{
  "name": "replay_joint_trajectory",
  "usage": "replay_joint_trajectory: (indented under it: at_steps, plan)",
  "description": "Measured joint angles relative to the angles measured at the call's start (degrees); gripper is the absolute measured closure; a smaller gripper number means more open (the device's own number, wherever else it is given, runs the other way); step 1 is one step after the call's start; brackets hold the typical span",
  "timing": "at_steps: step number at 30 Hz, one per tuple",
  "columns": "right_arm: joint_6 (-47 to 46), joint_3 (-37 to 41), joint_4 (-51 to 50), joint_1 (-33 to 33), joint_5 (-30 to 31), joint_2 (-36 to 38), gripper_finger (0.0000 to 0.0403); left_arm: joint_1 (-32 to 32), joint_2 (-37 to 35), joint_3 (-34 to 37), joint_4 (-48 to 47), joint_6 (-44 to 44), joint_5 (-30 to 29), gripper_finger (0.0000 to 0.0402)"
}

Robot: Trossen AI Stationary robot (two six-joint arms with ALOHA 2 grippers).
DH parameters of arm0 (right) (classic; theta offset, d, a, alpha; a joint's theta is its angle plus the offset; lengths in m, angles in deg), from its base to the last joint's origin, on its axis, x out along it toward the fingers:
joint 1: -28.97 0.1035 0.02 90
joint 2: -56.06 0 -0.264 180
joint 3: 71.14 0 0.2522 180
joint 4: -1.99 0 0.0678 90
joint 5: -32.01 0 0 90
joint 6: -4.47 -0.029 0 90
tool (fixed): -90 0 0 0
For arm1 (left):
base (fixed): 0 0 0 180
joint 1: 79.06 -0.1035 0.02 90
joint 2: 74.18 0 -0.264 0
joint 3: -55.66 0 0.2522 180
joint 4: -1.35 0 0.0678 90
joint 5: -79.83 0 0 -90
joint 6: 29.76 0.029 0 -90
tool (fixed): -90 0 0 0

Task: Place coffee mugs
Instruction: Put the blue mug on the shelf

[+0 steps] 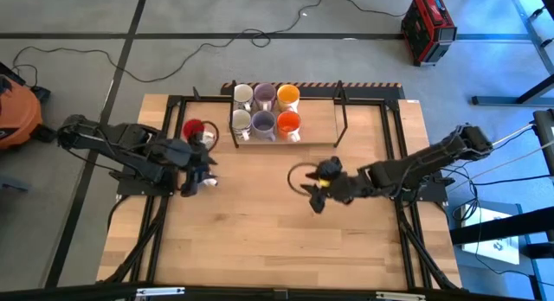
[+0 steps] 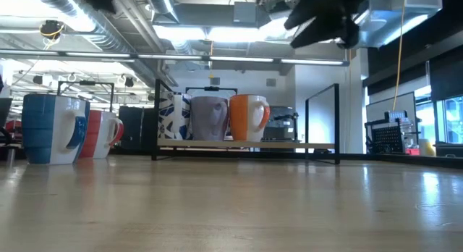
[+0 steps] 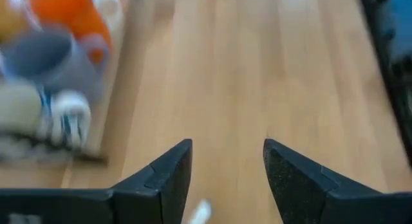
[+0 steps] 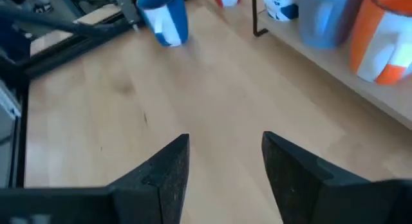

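A bare wooden desk (image 1: 260,223) fills the lower frame. At centre right, the right end effector (image 1: 317,197) hovers with fingers apart, empty. At centre left, the left end effector (image 1: 197,182) is also spread and empty, beside blue (image 2: 49,129) and red (image 1: 194,129) coffee mugs. Six more mugs sit in a tray (image 1: 307,138) at top centre.

blue mug (image 2: 49,128) | red mug (image 2: 101,134) | orange mug (image 2: 248,118) | lavender mug (image 2: 210,119)

High view: overhead, straight down on the whole light wooden table (image 1: 277,223). Low view: at tabletop height, level across it toward the rack of round handled coffee mugs (image 2: 217,118). Both wrist views: close above the boards, sharing that rack.
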Motion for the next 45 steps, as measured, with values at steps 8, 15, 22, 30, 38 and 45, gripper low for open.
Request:
replay_joint_trajectory:
  at_steps: [8, 15, 22, 30, 38, 45]
  plan:
    - [-0.6, -0.1, 1.1, 7.0, 4.9, -1.2, 0.0221, 0.0, 0.0, 2.9, -12.2, -12.6, 6.0, 0.0214]
    - [0.3, -0.1, 1.4, 7.7, 5.3, -1.2, 0.0221, 0.0, 0.6, 12.3, -10.8, -18.1, 11.5, 0.0214]
    - [1.5, -0.1, 1.2, 7.7, 6.2, -1.2, 0.0221, 0.0, 3.7, 17.9, -9.9, -15.3, 9.7, 0.0214]
    - [1.6, -0.1, 1.2, 7.7, 7.4, -1.2, 0.0221, 0.0, 8.3, 18.9, -6.6, -7.8, 7.0, 0.0227]
    - [0.4, -0.1, 1.6, 7.7, 6.3, -1.2, 0.0221, 0.0, 12.5, 19.0, -3.1, -0.6, 7.7, 0.0314]
    - [-3.1, -0.1, 1.3, 7.7, 1.5, -1.2, 0.0221, -0.1, 14.2, 17.6, -1.0, 1.3, 9.0, 0.0385]
